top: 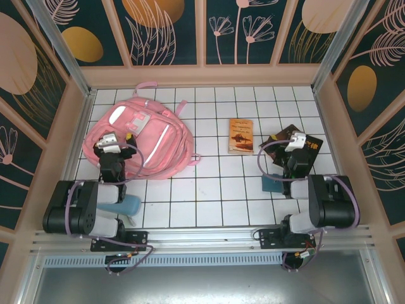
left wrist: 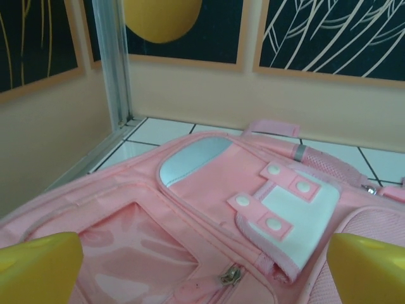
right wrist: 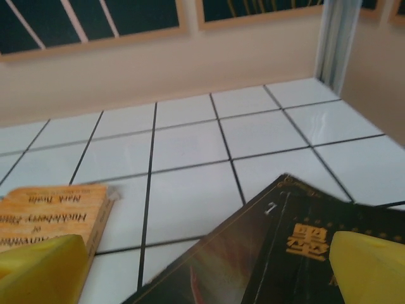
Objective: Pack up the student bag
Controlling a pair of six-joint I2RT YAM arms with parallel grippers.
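**Student bag [top: 152, 142] is lying at the table's [top: 215, 190] ten o'clock, directly under the left gripper [left wrist: 202, 272].**
Both grippers are gaping wide, holding nothing, the right gripper [right wrist: 205, 269] hovering over a dark book [right wrist: 253, 253] at three o'clock. The left wrist view is revealing the bag's zipper pull [left wrist: 230, 275].

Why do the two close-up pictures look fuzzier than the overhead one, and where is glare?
Top external view: sharp and evenly lit, though the white stripe on the student bag glares. Left wrist view: yellow fingertips at the bottom corners are blurred, so near the lens; tiles by the post shine. Right wrist view: soft overall, fingertips blurred, far tiles washed out.
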